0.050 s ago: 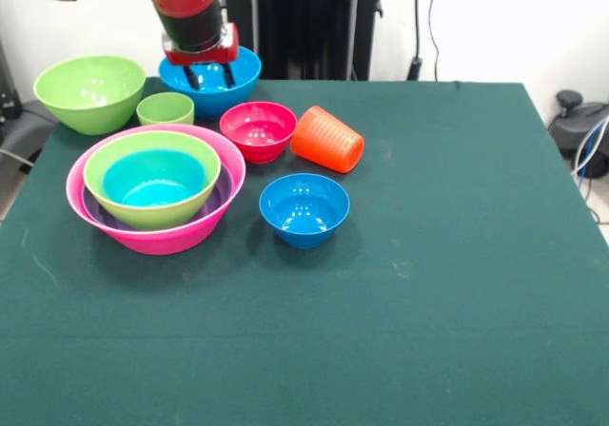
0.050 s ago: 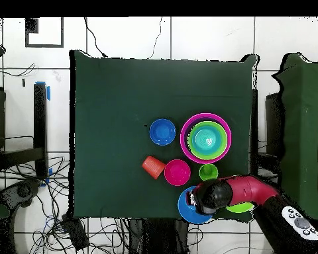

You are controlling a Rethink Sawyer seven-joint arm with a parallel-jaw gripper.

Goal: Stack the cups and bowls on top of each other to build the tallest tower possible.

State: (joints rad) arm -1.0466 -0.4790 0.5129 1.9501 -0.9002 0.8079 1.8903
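Observation:
My gripper [image 1: 209,74] hangs open at the table's far left, its two dark fingers inside the mouth of the large blue bowl [image 1: 217,101]. Nothing is held. A huge pink bowl [image 1: 143,241] holds a purple bowl [image 1: 222,190], a lime-green bowl [image 1: 112,174] and a teal bowl [image 1: 152,183], nested. Another lime-green bowl [image 1: 90,91], the short lime-green cup [image 1: 166,108], a red bowl [image 1: 258,129] and a small blue bowl [image 1: 304,207] stand alone. The orange cup [image 1: 327,139] lies on its side. From overhead, the gripper [image 2: 205,198] covers part of the large blue bowl [image 2: 185,208].
The red arm [image 2: 251,192] reaches in over the lone lime-green bowl [image 2: 238,208]. Dark green cloth covers the table [image 1: 457,255]. A black stand [image 1: 304,22] rises behind the far edge, and cables lie on the floor around the table.

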